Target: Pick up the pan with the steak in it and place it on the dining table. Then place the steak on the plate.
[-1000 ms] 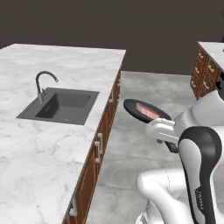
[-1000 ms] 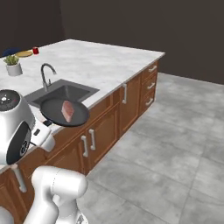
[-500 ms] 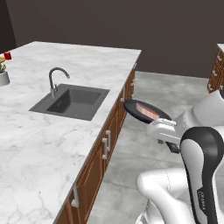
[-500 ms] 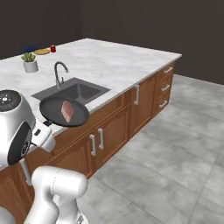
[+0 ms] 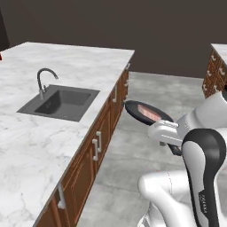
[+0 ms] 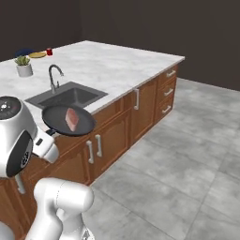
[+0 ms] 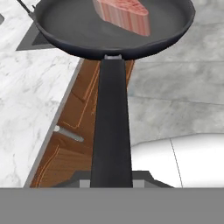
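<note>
The pincer (image 7: pixel 111 181) is pinching the pan (image 6: pixel 68 120) by its handle, level in the air beside the bench (image 5: pixel 31 146), steak (image 7: pixel 122 15) inside. The carry is under way; next the pan must go over the marble and down flat near the plate (image 6: pixel 37 55)

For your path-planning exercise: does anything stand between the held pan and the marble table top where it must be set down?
Nothing visible does. The pan, steak inside, hangs beside the dining table edge, above top level. The sink and faucet lie just inboard; bare marble lies around them.
</note>
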Tool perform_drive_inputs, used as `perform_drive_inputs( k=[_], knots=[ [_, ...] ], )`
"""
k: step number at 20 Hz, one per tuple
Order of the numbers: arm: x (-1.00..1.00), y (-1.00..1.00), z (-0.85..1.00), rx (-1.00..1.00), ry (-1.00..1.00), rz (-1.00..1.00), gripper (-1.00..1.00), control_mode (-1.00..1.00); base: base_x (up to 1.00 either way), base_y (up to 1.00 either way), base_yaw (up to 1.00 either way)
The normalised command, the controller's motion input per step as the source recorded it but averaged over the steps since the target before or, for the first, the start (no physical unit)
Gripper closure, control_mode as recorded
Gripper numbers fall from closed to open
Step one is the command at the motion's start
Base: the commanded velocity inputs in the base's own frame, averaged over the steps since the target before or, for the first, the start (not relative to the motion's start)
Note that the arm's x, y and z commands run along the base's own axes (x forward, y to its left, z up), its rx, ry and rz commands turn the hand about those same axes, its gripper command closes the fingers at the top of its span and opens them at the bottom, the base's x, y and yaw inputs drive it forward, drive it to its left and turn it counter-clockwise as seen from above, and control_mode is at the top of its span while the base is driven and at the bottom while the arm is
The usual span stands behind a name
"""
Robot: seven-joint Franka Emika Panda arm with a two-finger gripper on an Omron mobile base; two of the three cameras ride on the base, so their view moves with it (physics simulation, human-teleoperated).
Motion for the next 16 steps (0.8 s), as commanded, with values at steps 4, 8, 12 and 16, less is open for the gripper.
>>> perform_drive_inputs(
  k=[4,8,12,16],
  knots=[
    [0.0,0.0,0.0,0.0,0.0,0.0,1.0,1.0,-0.02,-0.64,-0.19],
    [0.0,0.0,0.0,0.0,0.0,0.0,1.0,1.0,-0.02,-0.31,-0.09],
    [0.0,0.0,0.0,0.0,0.0,0.0,1.0,1.0,0.67,-0.23,-0.12],
    [0.0,0.0,0.0,0.0,0.0,0.0,1.0,1.0,0.93,-0.11,-0.1]
  ],
)
